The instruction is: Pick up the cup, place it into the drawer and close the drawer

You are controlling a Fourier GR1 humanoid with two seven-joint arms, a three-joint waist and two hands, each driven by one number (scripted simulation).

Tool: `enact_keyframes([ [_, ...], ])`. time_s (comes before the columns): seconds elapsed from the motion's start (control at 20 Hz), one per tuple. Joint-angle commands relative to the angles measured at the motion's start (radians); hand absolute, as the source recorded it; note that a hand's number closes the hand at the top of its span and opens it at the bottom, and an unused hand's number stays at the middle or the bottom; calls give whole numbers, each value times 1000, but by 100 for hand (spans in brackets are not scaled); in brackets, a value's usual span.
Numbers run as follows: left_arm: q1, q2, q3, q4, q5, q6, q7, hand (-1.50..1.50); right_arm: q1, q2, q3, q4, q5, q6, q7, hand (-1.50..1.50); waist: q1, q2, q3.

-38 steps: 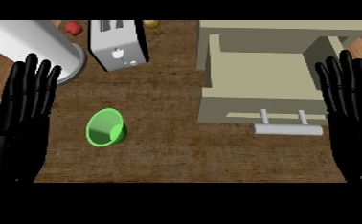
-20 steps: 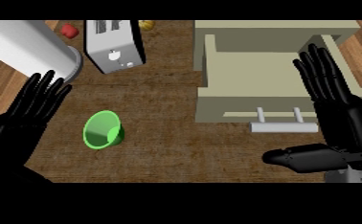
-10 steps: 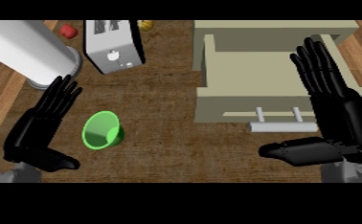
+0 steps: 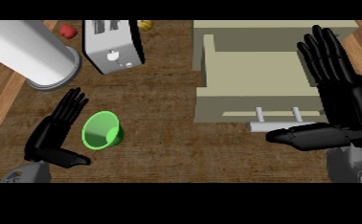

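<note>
Since half a second ago, the left hand [image 4: 55, 128] has edged closer to the green cup [image 4: 101, 130]. Its fingers are straight and its thumb spread, just beside the cup on the counter [image 4: 170, 146]. The right hand [image 4: 343, 104], also spread open, stays over the open drawer [image 4: 247, 74], hiding its right wall and one end of the handle [image 4: 265, 126].

I count one cup [image 4: 101, 131] near left, one toaster [image 4: 112, 45] and one canister [image 4: 35, 55] far left, one drawer [image 4: 254, 72] right, one red item [image 4: 68, 31] and one yellow item [image 4: 145, 25] far.
</note>
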State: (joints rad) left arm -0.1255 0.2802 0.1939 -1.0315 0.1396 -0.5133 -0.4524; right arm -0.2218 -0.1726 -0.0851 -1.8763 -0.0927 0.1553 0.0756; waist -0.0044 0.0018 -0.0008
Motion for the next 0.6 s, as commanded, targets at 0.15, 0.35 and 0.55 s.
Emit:
enact_keyframes([
  [0.15,-148,29,8,386,-127,4,-236,-150,-5,-6,-14,0,-10,17,5,-150,-4,0,0],
  [0.35,-169,63,14,580,-175,2,-408,-150,-50,-47,-60,-28,-83,46,78,-150,-11,3,-2],
  [0.55,-231,76,14,708,-208,40,-489,-150,-57,-41,-39,-50,-55,29,107,-150,-15,4,-2],
])
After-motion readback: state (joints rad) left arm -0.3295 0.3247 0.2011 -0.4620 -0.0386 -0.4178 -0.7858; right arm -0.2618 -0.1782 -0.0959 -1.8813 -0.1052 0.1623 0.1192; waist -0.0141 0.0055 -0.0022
